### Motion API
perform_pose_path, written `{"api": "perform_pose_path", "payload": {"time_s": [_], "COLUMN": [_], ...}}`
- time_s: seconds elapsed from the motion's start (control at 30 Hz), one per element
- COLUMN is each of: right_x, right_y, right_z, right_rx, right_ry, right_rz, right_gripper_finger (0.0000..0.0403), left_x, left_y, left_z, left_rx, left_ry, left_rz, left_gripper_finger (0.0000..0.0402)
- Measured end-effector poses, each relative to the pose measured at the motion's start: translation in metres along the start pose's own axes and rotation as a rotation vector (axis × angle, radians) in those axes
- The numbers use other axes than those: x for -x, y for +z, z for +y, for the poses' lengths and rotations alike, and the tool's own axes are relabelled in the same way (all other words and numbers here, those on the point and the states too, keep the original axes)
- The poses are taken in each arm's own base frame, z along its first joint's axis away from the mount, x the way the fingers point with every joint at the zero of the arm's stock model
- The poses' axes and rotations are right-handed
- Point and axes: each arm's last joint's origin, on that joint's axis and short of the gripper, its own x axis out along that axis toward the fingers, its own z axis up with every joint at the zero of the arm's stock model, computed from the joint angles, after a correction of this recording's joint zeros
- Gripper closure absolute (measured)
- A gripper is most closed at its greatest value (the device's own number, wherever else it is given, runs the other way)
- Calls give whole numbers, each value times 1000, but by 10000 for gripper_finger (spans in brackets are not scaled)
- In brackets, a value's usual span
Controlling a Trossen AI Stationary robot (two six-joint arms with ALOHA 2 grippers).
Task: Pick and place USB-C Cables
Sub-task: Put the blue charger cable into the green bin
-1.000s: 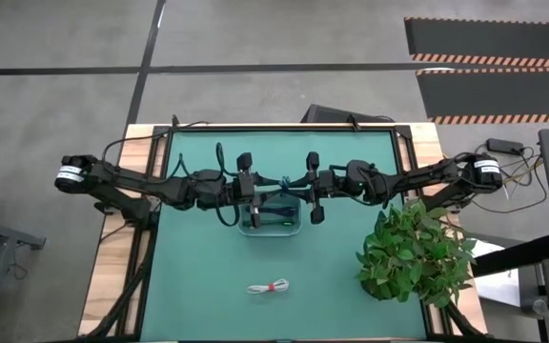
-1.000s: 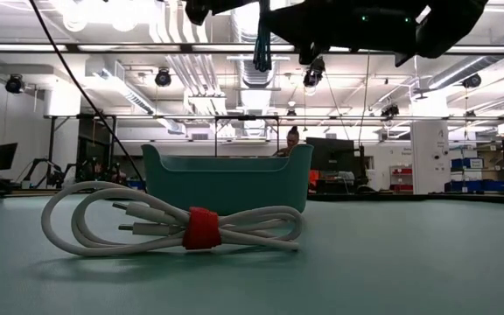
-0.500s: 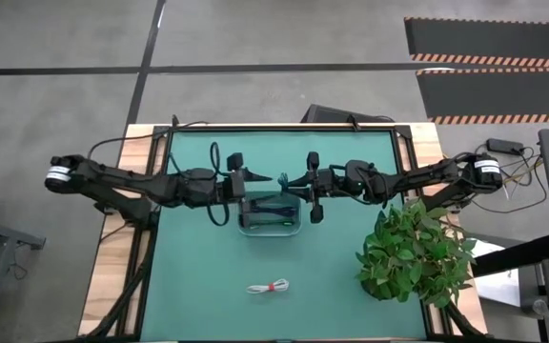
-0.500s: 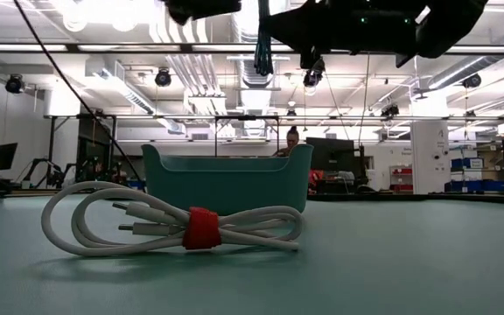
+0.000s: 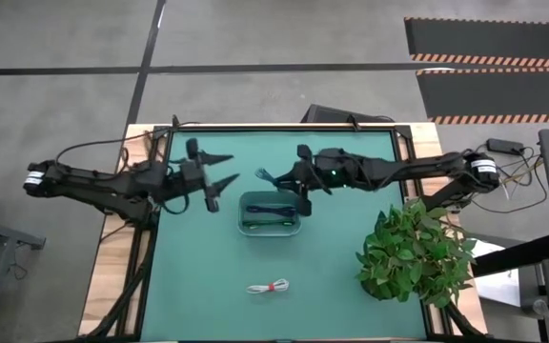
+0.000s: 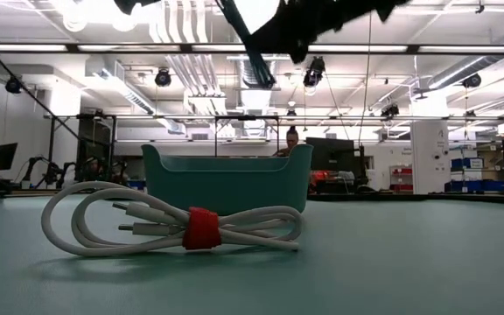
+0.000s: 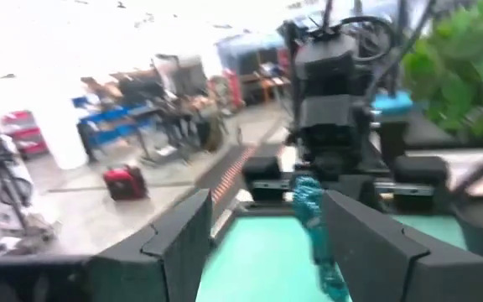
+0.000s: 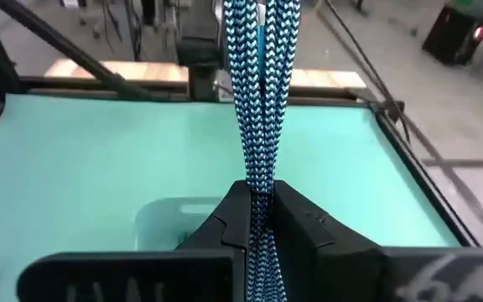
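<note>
Right gripper (image 5: 287, 177): above the far edge of the tray (image 5: 296, 227), clenched on the teal cable (image 5: 265, 175), which sticks out from it toward the left arm.
Right wrist view: the fingers (image 8: 296, 220) pinch the braided teal cable (image 8: 260, 92) tight (the weave shows only here), with the tray (image 8: 153, 220) below.
Left gripper (image 5: 219, 172): over the mat to the left of the tray, fingers spread and holding nothing.
Left wrist view: both fingers (image 7: 187, 226) stand wide apart; beyond them the right gripper (image 7: 307, 191) faces this way with the teal cable (image 7: 311, 204) hanging from it.
Low view: the white cable (image 6: 169, 226) with its red tie lies on the mat in front of the tray (image 6: 226, 179); the teal cable (image 6: 257, 65) dangles above the tray.
High view only: cables lying inside the tray (a dark blue one and a green one can be made out).
Count: two arms, one tray, one white cable (image 5: 268, 287) on the mat near the front, one teal cable in the air.
Since a second ago: the left arm has drawn back to the left, away from the tray, and the right gripper has moved left with the teal cable.
Plant (image 5: 414, 251): at the table's right side.
</note>
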Motion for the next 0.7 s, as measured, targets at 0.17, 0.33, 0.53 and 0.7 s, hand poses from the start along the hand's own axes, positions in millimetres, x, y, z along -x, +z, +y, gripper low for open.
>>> {"api": "perform_pose_path", "payload": {"time_s": [0.17, 0.33, 0.53, 0.7], "right_x": [3, -4, -29, -53], "right_y": [30, 46, 46, 41], "right_z": [-4, -8, -11, -10], "right_rx": [-13, -48, -79, -126], "right_ry": [-11, -12, 0, 67], "right_rz": [158, 306, 531, 709], "right_gripper_finger": [380, 380, 380, 380], "left_x": [14, 21, 20, 18], "left_y": [-2, -6, -6, -7], "left_z": [7, 10, 10, 8], "left_rx": [26, 44, 57, 53], "left_ry": [45, 76, 98, 96], "left_rz": [-95, -154, -171, -161], "left_gripper_finger": [190, 190, 190, 190]}}
